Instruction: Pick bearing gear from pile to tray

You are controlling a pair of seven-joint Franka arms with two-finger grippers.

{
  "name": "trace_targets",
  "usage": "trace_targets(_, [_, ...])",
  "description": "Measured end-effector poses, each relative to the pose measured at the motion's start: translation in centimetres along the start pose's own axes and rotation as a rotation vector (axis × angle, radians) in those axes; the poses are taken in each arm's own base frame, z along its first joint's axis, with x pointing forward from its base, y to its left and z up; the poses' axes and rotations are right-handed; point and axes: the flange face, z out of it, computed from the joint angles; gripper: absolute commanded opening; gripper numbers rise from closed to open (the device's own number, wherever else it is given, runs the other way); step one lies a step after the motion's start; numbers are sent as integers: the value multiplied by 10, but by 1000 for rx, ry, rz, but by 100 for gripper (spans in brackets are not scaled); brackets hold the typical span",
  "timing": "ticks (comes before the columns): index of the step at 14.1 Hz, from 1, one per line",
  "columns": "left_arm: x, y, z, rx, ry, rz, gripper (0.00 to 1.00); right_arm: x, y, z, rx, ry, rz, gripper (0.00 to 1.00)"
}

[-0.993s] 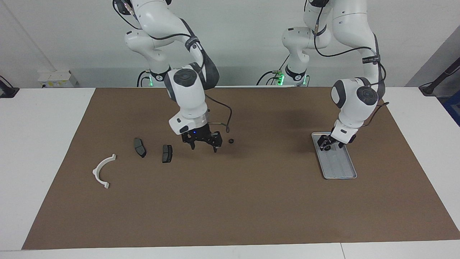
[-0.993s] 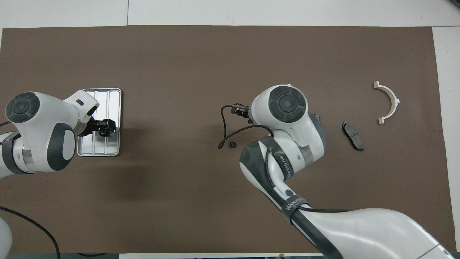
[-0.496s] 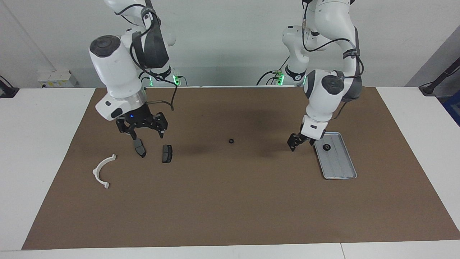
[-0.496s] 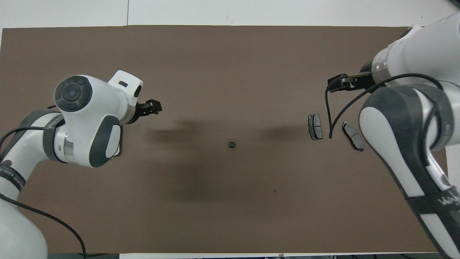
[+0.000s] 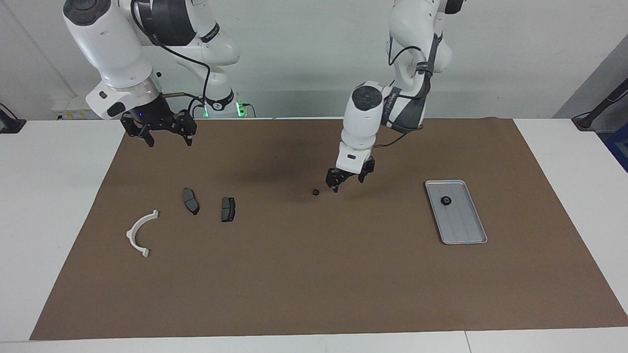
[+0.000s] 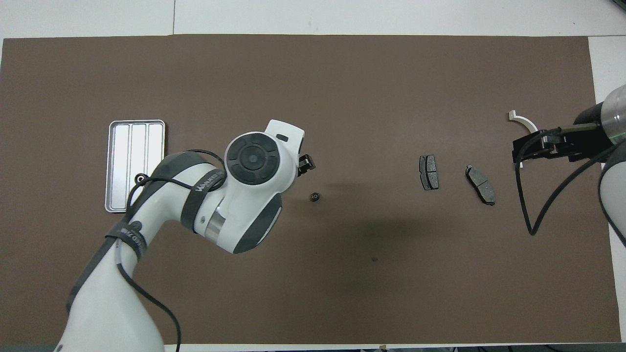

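Note:
One small black bearing gear [image 5: 316,192] [image 6: 315,197] lies alone at the mat's middle. My left gripper [image 5: 347,182] hangs open just above the mat beside it, toward the tray's end, with nothing between its fingers; in the overhead view only one of its fingers [image 6: 305,164] shows past the wrist. The silver tray [image 5: 466,230] [image 6: 122,146] holds another gear [image 5: 446,200] [image 6: 140,178]. Two dark brake pads [image 5: 191,201] [image 5: 228,209] and a white arc piece [image 5: 141,233] lie apart from each other. My right gripper [image 5: 157,131] [image 6: 543,146] waits high and open, over the arc.
A brown mat [image 5: 314,274] covers most of the white table [image 5: 49,196]. The left arm's wrist and cable pass over the tray's corner nearest the robots in the overhead view. The right arm's black cable [image 6: 530,205] dangles near the pads.
My left gripper left a gear in the tray and swung over to the loose gear at the mat's middle. My right gripper rose and drew back from the middle toward its own end.

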Motion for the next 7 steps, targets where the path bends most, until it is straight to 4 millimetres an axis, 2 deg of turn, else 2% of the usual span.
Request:
trace_targets(1, [-11,20,11,6,-3,3,100,-5,4,-6,0,3,7,100])
trace_targets(3, [-33,42,39,34,-17,31,100,-13,10,-15,0,7,18,100])
trace_targets(5, [-43,47,62,65,-31,44,100,-17,15,-21,1,17,27,100])
trace_targets(7, [-42,46,75,82,-40,38,100,-19,21,-24,2,21,40,100])
